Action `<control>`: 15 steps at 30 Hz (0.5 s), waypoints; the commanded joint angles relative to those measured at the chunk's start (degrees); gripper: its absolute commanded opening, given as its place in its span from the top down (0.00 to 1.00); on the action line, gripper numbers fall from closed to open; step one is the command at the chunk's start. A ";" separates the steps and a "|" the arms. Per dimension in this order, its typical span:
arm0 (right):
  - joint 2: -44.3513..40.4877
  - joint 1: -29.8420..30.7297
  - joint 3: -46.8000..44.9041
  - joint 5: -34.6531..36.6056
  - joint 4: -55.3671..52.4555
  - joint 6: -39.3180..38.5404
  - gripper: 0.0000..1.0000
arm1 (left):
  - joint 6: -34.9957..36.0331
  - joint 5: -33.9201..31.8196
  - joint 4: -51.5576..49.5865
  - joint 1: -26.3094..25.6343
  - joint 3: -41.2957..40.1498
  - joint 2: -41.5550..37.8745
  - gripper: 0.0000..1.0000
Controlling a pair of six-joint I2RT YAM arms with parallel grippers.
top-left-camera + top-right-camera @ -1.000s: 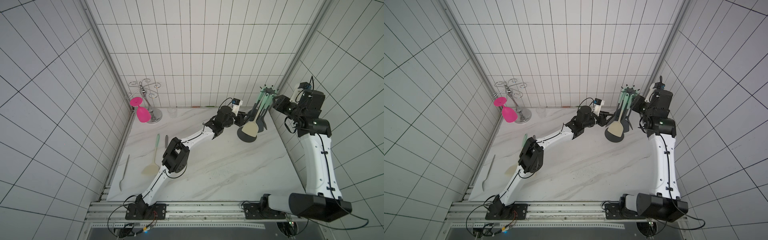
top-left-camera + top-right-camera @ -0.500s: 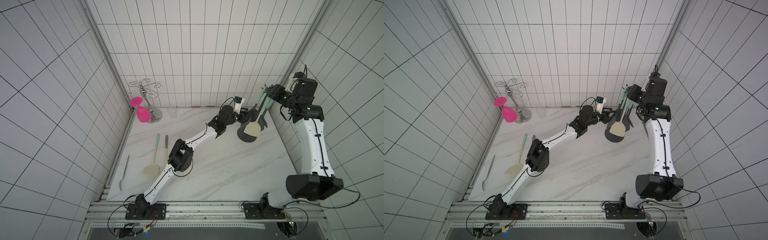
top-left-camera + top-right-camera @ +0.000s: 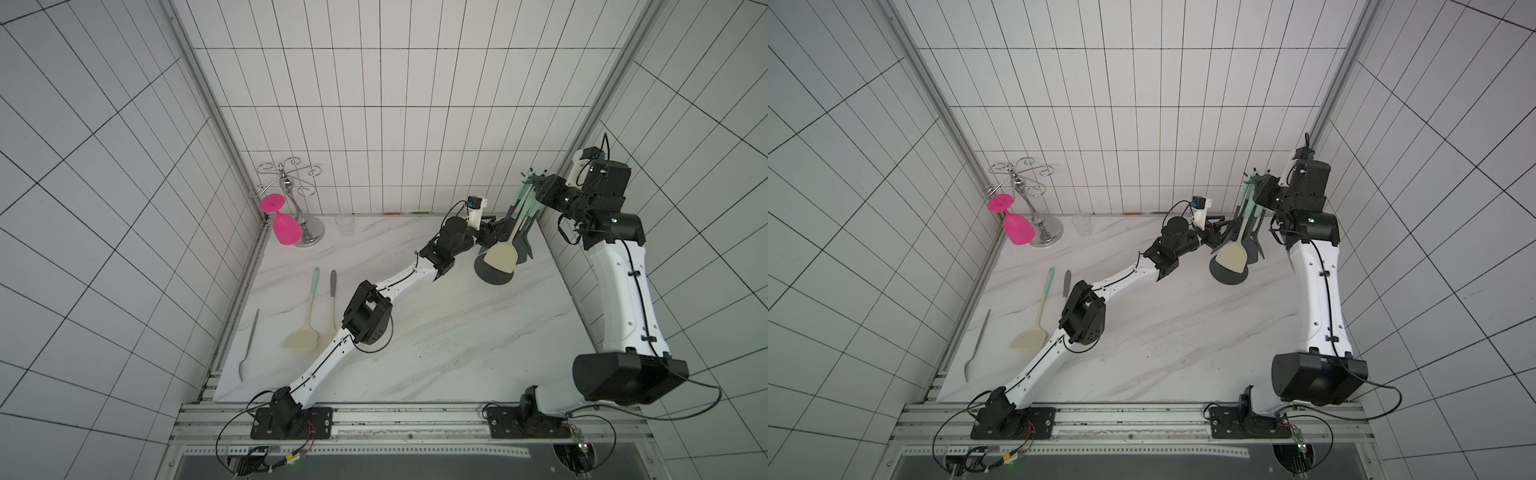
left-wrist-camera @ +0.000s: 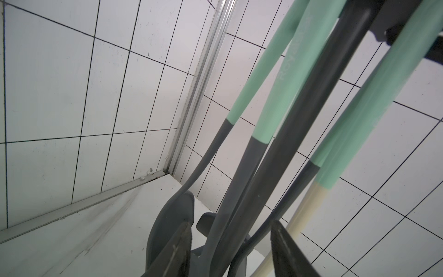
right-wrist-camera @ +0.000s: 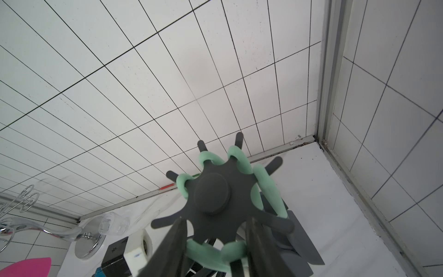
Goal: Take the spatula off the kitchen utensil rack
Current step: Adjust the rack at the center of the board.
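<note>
The dark grey kitchen utensil rack stands at the back right, its hook star ringed by mint green handle loops. The cream spatula hangs from it among grey utensils, and its pale shaft shows in the left wrist view. My left gripper is open low down, jaws either side of the pole and shafts with gaps. My right gripper is at the star, jaws pressed on two green loops. Which loop is the spatula's I cannot tell.
A chrome glass holder with a pink glass stands at the back left, a small clear glass beside it. A second cream spatula, a grey-handled utensil and a thin grey tool lie at the left. The right wall is close behind the rack.
My right arm has shifted its gripper a little sideways at the rack's top, and its jaws have closed in on the green loops. The left gripper stays at the pole.
</note>
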 commanded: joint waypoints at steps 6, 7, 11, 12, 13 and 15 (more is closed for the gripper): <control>-2.88 0.48 -5.89 -2.17 -0.93 -1.24 0.72 | 2.71 -2.94 3.39 -1.88 3.01 4.53 0.48; -2.98 0.48 -6.58 -2.44 -0.82 -1.14 0.72 | 2.81 -2.44 3.40 -1.88 2.60 4.25 0.48; -2.72 0.52 -7.12 -3.15 -1.29 -1.09 0.73 | 3.23 -3.03 6.66 -2.35 -5.25 -0.03 0.49; -2.86 0.49 -6.99 -3.25 -1.50 -1.05 0.73 | 3.62 -3.22 7.74 -2.44 -8.05 -1.69 0.49; -3.18 0.49 -7.06 -3.41 -1.44 -0.96 0.73 | 3.98 -3.36 8.59 -2.44 -10.69 -3.26 0.49; -3.71 0.55 -6.82 -3.15 -1.43 -0.96 0.70 | 4.78 -3.71 10.00 -2.44 -15.75 -6.41 0.49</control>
